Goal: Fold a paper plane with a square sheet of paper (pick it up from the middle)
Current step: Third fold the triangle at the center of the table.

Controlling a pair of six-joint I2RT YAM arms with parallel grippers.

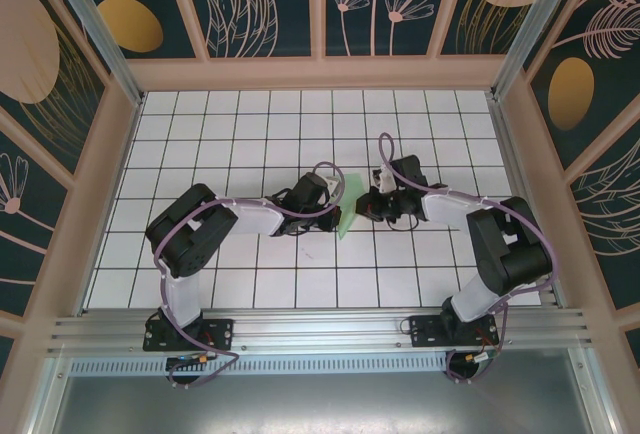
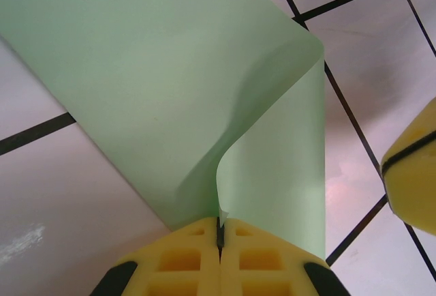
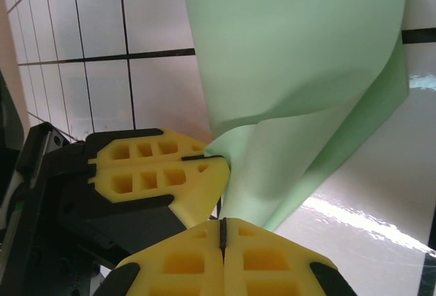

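Item: square sheet of paper (image 1: 346,220), curled upright between facing hands at tabletop (image 1: 250,124) centre; left hand (image 2: 219,231) clamped on its lower edge, right hand (image 3: 223,229) clamped just beside.

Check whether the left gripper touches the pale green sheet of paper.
Touching. The left wrist view shows the left gripper with jaws shut on the pale green sheet of paper, pinching its edge.

Sheet of paper (image 1: 347,216) mid-worktop (image 1: 250,124), between left jaws on its left and right jaws on its right.
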